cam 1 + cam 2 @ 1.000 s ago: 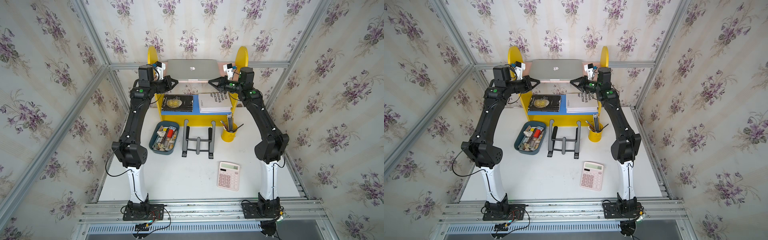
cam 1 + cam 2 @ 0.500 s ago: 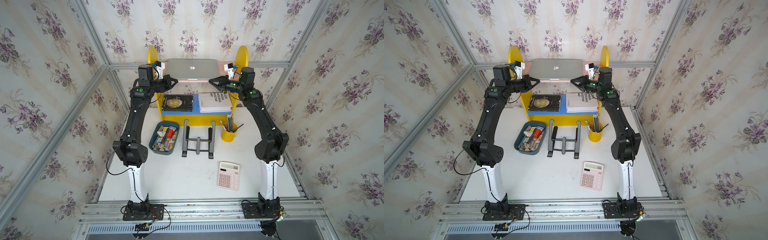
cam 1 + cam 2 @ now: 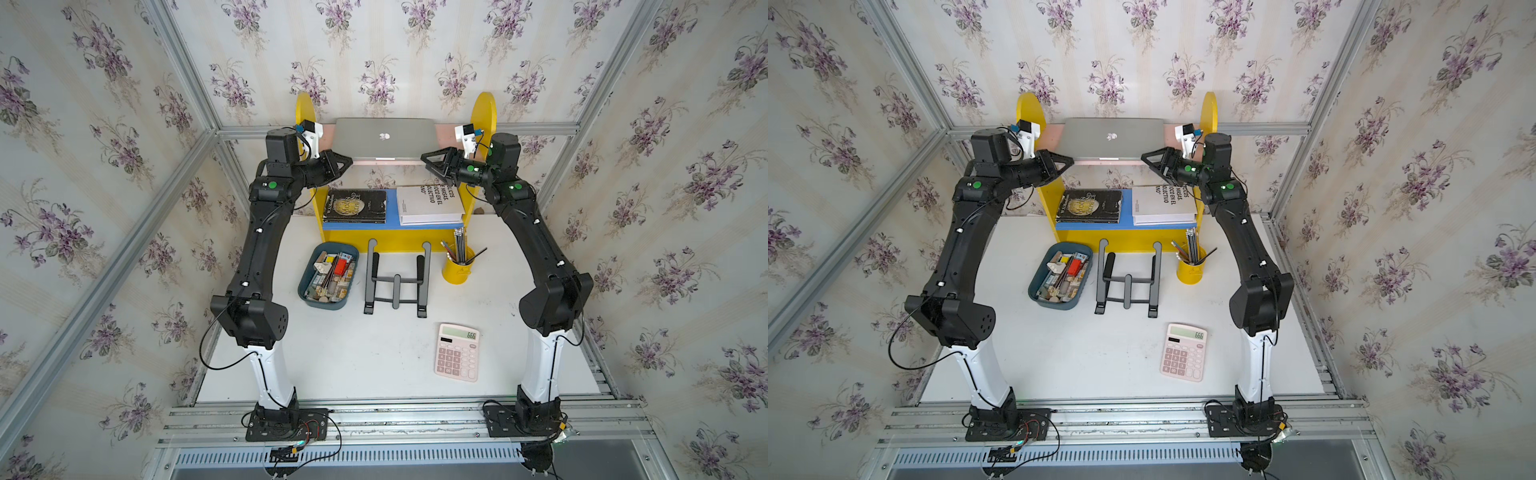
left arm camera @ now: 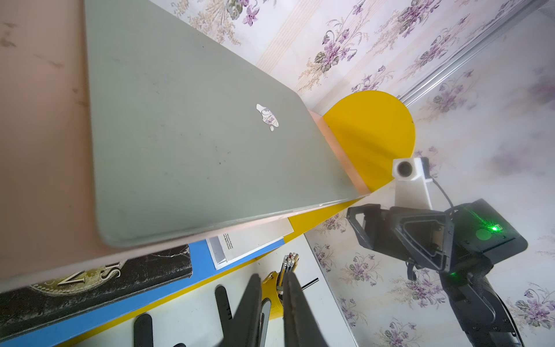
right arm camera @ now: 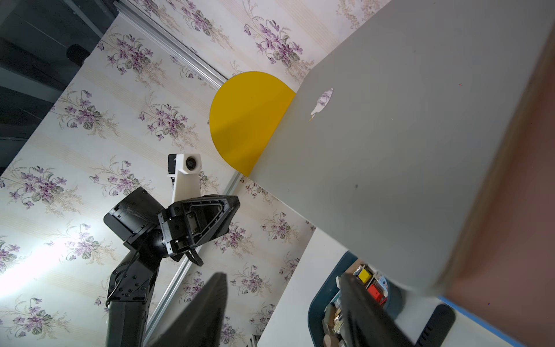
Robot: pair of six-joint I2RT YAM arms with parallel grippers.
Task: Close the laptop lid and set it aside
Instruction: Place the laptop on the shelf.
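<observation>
The closed laptop (image 3: 384,139) lies on the pink top shelf (image 3: 444,134).

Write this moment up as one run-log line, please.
laptop: closed, flat on top shelf | left gripper: slightly open, empty, beside laptop | right gripper: wide open, empty | task: apparently done
</observation>
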